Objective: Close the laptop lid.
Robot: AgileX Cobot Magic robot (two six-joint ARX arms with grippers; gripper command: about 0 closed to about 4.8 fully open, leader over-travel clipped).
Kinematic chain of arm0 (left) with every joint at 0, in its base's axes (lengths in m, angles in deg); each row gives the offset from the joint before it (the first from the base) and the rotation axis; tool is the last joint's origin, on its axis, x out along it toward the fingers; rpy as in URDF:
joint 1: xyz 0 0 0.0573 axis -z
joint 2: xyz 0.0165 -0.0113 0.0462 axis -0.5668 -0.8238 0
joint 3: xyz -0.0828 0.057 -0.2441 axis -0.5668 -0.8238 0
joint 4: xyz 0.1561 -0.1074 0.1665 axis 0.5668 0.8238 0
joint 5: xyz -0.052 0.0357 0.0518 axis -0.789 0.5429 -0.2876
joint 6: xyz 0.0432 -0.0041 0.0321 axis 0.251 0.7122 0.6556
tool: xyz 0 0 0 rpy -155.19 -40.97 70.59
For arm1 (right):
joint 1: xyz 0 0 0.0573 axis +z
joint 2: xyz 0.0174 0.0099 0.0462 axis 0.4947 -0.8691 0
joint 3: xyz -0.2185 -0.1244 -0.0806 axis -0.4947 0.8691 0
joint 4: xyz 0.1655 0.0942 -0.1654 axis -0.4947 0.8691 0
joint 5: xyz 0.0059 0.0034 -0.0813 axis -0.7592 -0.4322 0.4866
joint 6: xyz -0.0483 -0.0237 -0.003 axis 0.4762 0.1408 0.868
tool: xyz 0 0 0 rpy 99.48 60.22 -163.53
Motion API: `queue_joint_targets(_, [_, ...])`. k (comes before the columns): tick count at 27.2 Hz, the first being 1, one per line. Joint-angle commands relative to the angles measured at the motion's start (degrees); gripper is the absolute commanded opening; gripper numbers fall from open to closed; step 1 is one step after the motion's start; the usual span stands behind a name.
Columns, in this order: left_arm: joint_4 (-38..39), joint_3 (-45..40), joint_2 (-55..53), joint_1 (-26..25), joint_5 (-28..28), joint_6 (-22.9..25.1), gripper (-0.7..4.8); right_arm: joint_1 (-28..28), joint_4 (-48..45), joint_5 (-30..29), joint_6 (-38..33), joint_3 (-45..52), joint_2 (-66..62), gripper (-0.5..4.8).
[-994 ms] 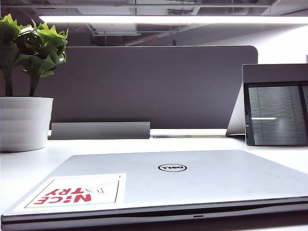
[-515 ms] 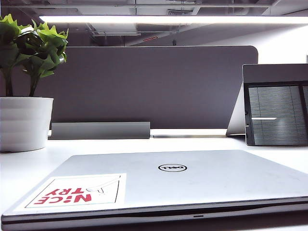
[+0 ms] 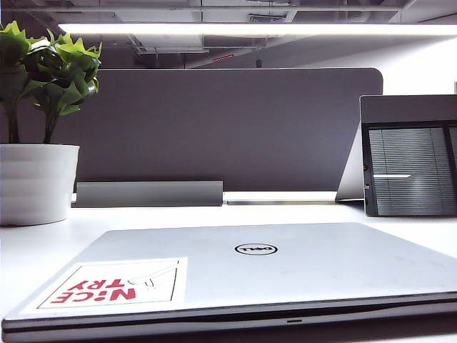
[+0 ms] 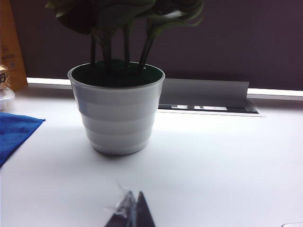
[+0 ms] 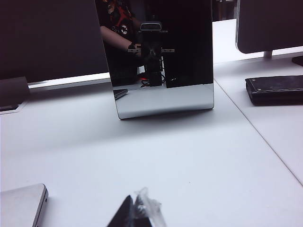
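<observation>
The laptop lid [image 3: 243, 268] lies flat down on its base, silver side up, showing the round Dell logo [image 3: 255, 249] and the red "NICE TRY" sticker [image 3: 114, 286]. A silver corner of the laptop [image 5: 21, 204] shows in the right wrist view. Neither gripper appears in the exterior view. My left gripper [image 4: 134, 196] is shut and empty over bare white table in front of the plant pot [image 4: 116, 113]. My right gripper [image 5: 134, 201] is shut and empty too, just beside the laptop's corner, facing a small standing screen [image 5: 158, 56].
A white plant pot [image 3: 36, 182] stands at the back left and a dark-framed screen [image 3: 410, 168] showing blinds at the back right. A grey partition [image 3: 228, 128] runs behind the table. A blue cloth [image 4: 14, 135] and a black case [image 5: 274, 89] lie further out.
</observation>
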Motion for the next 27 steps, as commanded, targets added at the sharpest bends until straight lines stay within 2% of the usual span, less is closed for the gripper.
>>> queue_joint_targets(1, [-0.37, 0.04, -0.07, -0.09, 0.0, 0.22, -0.05, 0.09, -2.27, -0.17, 0.24, 0.11, 0.0, -0.03])
queue_joint_targets(5, [-0.37, 0.04, -0.07, -0.09, 0.0, 0.22, -0.05, 0.09, -3.08, -0.5, 1.31, 0.09, 0.0, -0.03])
queue_joint_targets(11, [-0.37, 0.04, -0.07, -0.09, 0.0, 0.24, -0.05, 0.11, -3.74, -5.53, 4.31, 0.09, 0.0, -0.03])
queue_joint_targets(27, [-0.37, 0.04, -0.07, -0.09, 0.0, 0.24, -0.05, 0.09, -3.56, -3.52, 4.26, 0.09, 0.0, -0.03])
